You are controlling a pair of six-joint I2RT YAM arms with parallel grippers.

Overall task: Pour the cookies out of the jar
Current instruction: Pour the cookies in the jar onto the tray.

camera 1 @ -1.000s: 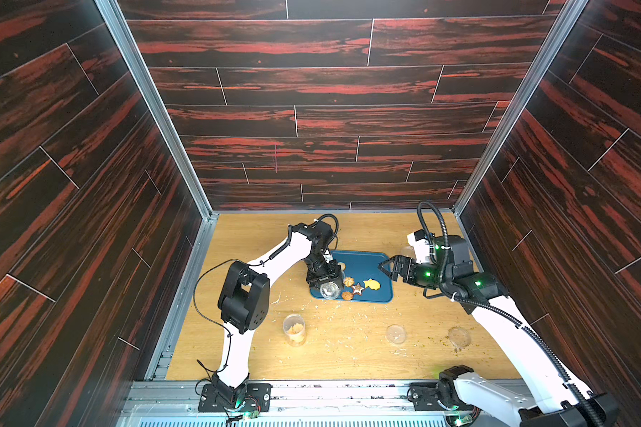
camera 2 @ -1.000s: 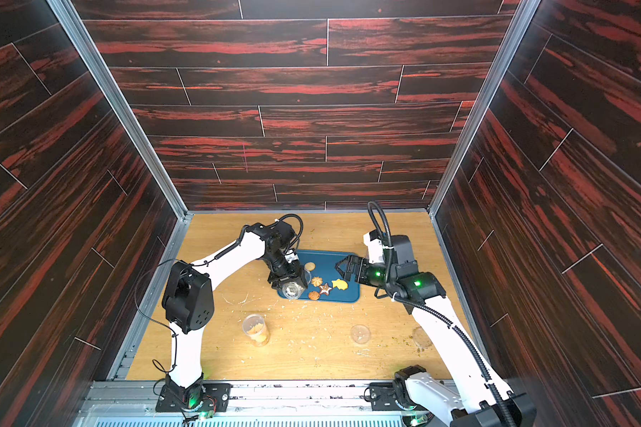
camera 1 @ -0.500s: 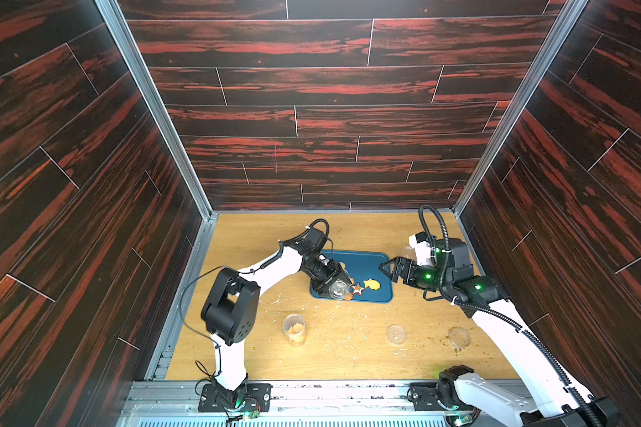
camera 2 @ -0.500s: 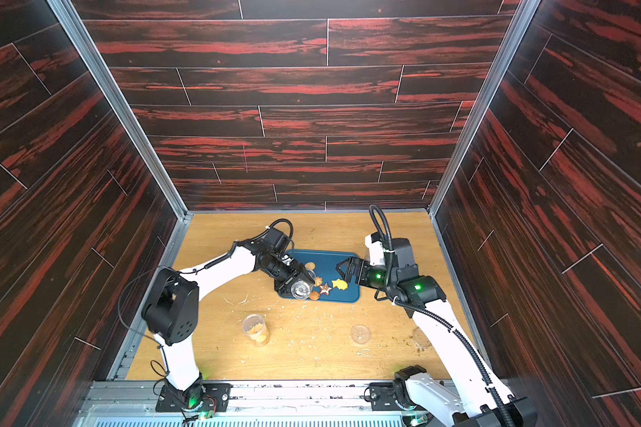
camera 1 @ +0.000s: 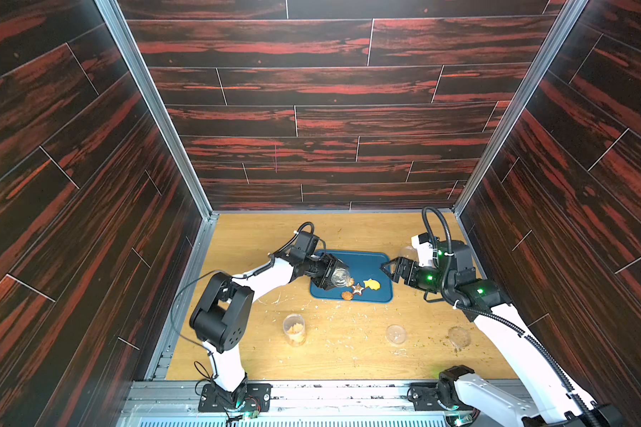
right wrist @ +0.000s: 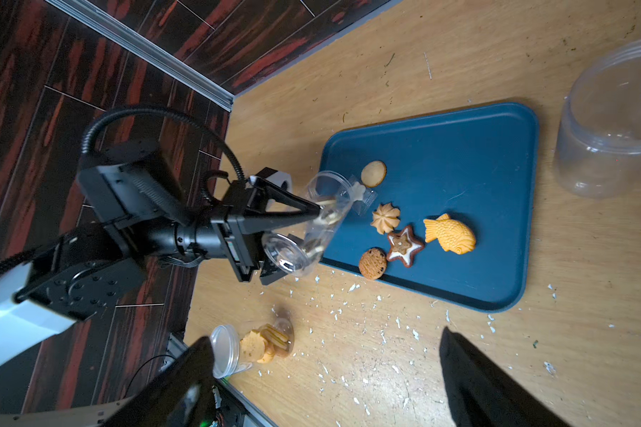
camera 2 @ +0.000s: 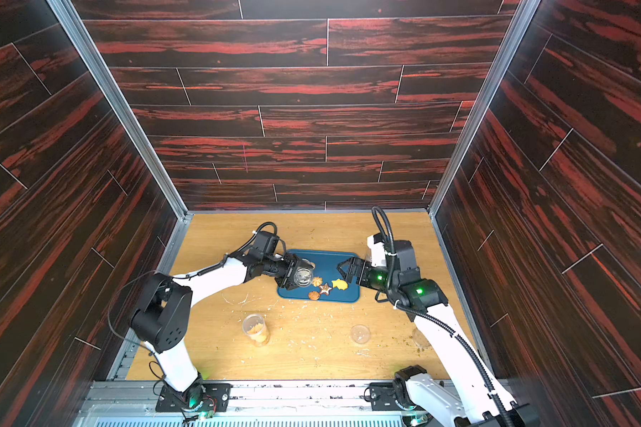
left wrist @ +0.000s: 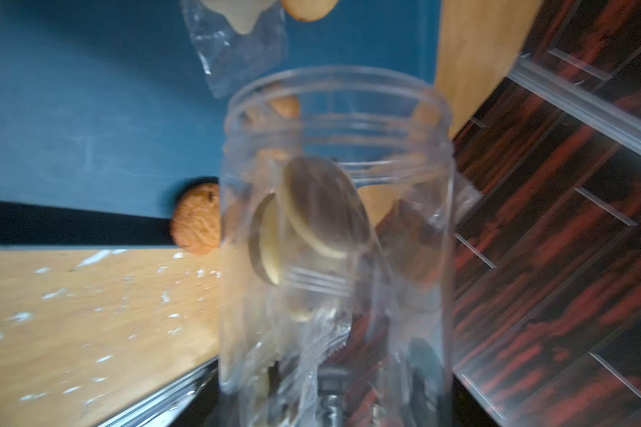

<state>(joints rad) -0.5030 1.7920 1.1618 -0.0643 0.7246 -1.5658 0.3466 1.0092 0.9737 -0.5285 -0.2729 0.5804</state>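
Jar [camera 1: 340,277] has swung farther over tray [camera 1: 371,260], clamped in left tool [camera 1: 333,278]; right tool [camera 1: 390,273] gapes.

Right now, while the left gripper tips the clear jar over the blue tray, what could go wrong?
The chocolate-chip cookie lies on the blue tray's rim; more pouring might knock it onto the table. A wrapped biscuit lies on the tray just beyond the clear jar's mouth and may be hit by the cookies left inside.

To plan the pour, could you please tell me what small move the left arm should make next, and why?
Probably tip the jar further mouth-down in the left gripper: several cookies sit inside, and only a few lie on the blue tray.
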